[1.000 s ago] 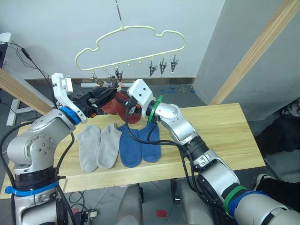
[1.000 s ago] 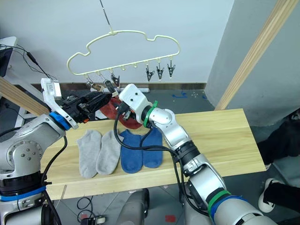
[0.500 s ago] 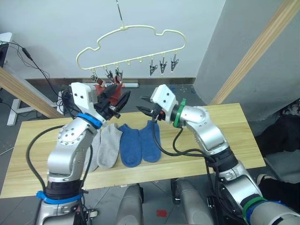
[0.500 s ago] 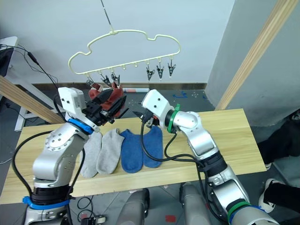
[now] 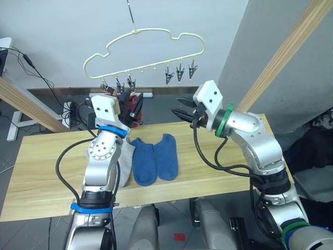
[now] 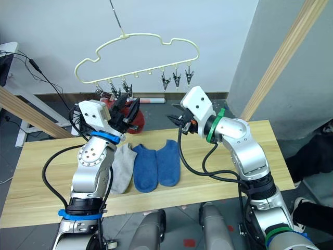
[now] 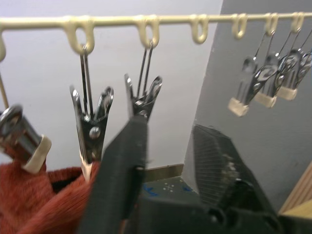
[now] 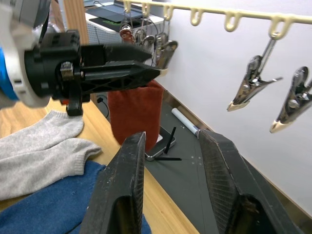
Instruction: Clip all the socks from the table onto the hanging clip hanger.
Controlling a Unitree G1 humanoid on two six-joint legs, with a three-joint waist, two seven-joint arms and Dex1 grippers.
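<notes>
So we have our left gripper (image 7: pixel 165 146) raised to the clip hanger (image 5: pixel 140 32), fingers spread and empty, just beside the clips at the left end of its bottom bar. A red sock (image 8: pixel 135 109) hangs from one of those clips. Our right gripper (image 8: pixel 170 161) hovers above the tabletop (image 5: pixel 47 156) near its far edge, fingers also apart, holding nothing. Two blue socks (image 5: pixel 155 156) lie side by side near the middle of the tabletop, and grey socks (image 6: pixel 123 166) sit just left of them, partly behind our left arm. We judge the socks soft, light and floppy; pinching one at the cuff edge should let it hang straight for a clip (image 5: pixel 179 74).
</notes>
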